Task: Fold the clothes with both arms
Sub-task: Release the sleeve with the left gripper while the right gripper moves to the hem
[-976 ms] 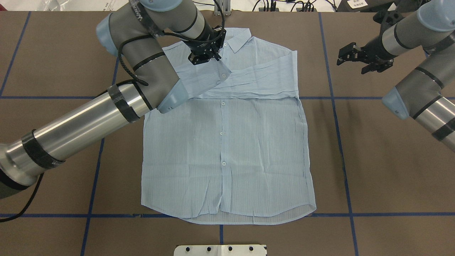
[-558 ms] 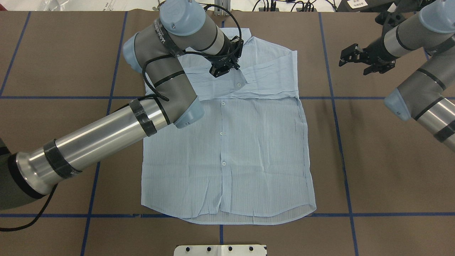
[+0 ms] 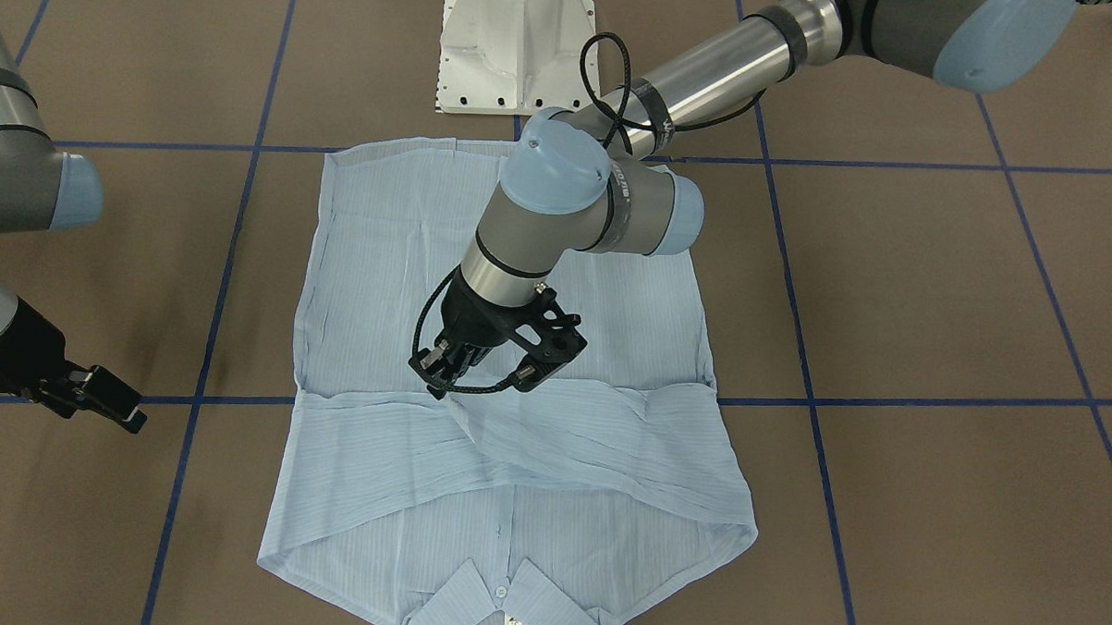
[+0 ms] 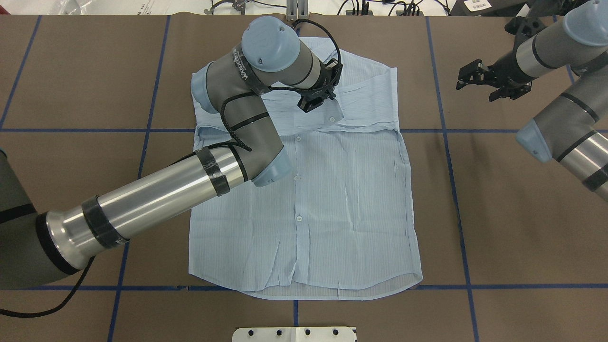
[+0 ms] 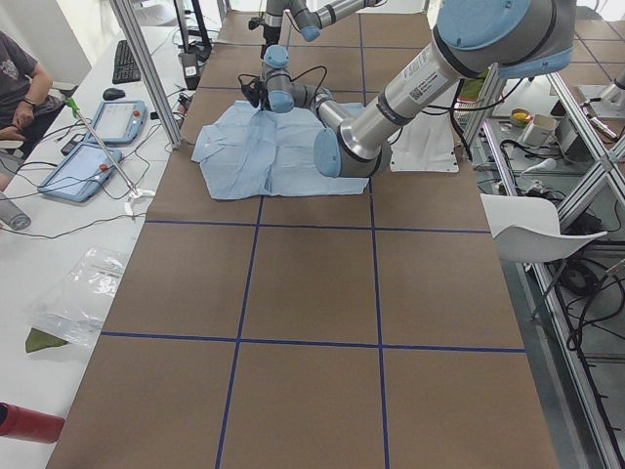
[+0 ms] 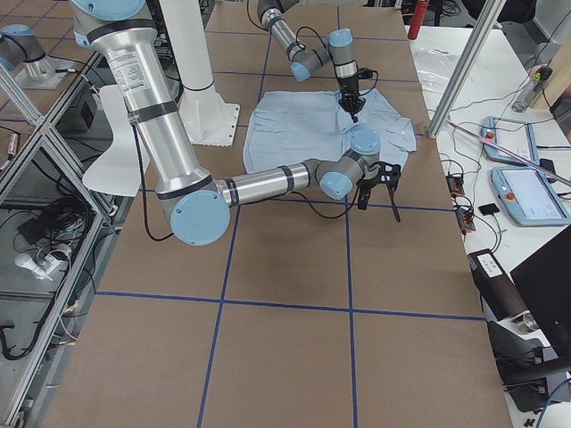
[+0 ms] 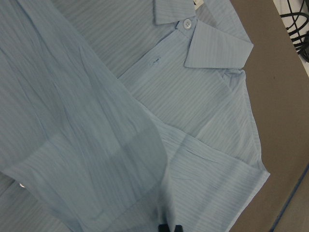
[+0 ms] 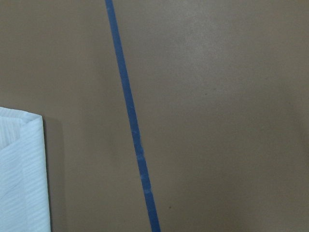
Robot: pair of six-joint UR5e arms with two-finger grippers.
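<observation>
One blue shirt [image 4: 342, 199], left end effector [image 4: 308, 103] pinching sleeve [image 7: 82, 145], arm lettering [image 4: 243, 66] illegible

1. The shirt [image 6: 303, 134] lies spread on the brown table [image 6: 285, 339].
2. The far left gripper [image 6: 354, 111] points down over the shirt.
3. The near right gripper [image 6: 379, 189] hangs just beside the shirt's edge.

The black two-finger left hand [image 4: 311, 102] has been carried rightward across the chest of the thin pale blue striped button-up shirt [image 4: 346, 199]. The pinched sleeve [image 4: 285, 113] has been drawn farther right and laid lower with it. The black right hand [image 4: 470, 78] has been shifted slightly right.
</observation>
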